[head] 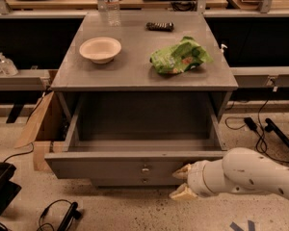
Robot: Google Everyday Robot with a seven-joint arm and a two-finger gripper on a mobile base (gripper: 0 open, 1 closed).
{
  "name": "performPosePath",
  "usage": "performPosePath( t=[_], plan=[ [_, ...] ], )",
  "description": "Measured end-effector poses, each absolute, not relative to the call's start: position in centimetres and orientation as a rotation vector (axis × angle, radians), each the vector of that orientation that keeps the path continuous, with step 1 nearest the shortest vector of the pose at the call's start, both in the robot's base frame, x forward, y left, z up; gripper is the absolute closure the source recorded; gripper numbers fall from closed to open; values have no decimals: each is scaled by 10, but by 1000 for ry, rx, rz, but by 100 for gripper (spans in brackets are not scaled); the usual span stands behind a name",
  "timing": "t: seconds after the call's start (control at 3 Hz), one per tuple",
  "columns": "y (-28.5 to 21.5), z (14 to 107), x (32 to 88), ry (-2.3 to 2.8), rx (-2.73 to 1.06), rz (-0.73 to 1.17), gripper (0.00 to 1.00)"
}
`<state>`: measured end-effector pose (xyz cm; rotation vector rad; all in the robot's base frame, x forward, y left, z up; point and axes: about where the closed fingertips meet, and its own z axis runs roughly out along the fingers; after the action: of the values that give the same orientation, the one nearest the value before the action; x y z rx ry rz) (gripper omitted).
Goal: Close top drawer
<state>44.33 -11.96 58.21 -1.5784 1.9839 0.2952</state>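
Observation:
The top drawer (111,169) of the gray cabinet stands pulled far out toward me. It is wide, deep and empty inside, with a small metal knob (145,168) on its flat front. My gripper (182,184) reaches in from the right on a white arm. It sits at the right part of the drawer front, a little right of the knob. Its tan fingertips (183,172) are spread apart and hold nothing.
On the cabinet top (135,71) lie a beige bowl (100,49), a green chip bag (179,57), a water bottle (111,4) and a dark remote (159,26). A cardboard box (38,124) stands left of the cabinet. Cables (260,124) lie on the floor at right.

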Motion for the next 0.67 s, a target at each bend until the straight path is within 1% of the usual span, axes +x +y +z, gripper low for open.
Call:
performPosePath(
  t=[0.33, 0.67],
  plan=[
    [-119, 582, 443, 1983, -1580, 296, 0],
    [-119, 582, 443, 1983, -1580, 296, 0]
  ],
)
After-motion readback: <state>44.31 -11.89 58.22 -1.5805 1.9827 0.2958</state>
